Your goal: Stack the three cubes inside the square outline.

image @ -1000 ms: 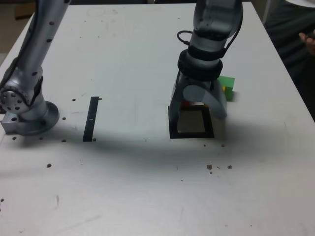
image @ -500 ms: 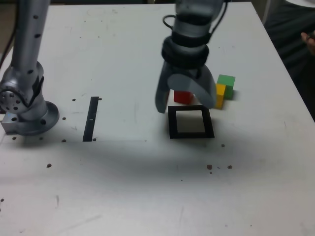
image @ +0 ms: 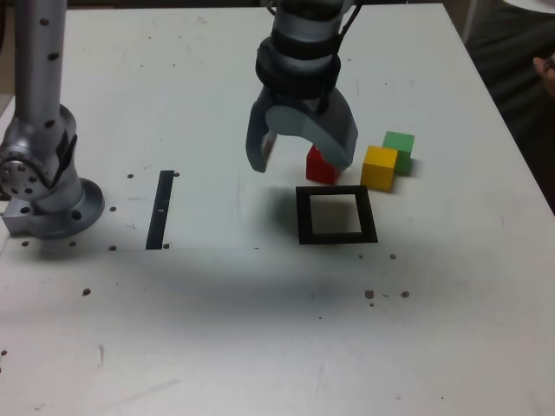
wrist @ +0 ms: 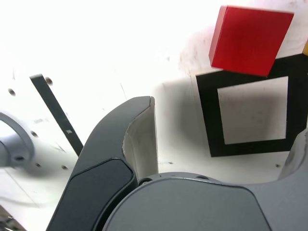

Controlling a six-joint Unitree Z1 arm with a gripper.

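The red cube [image: 321, 166] [wrist: 249, 39] sits on the table just behind the square outline [image: 336, 215] [wrist: 250, 111], whose white centre is bare. To the exterior view's right of it stand the yellow cube [image: 380, 167] and, a little farther back, the green cube [image: 399, 149]. My gripper [image: 300, 158] hangs open above the table, to the exterior view's left of the red cube, with one finger [image: 340, 143] partly in front of that cube. Nothing is between its fingers. The wrist view shows the red cube and the outline past one grey finger [wrist: 130, 144].
A narrow black strip [image: 160, 209] [wrist: 57, 113] lies on the table at the exterior view's left, near the arm's base [image: 48, 195]. Small dark specks dot the white tabletop. A person's hand [image: 546, 71] shows at the exterior view's right edge.
The open gripper has risen from over the square outline and moved back and to the exterior view's left. The red and yellow cubes, partly hidden before, now show more fully.
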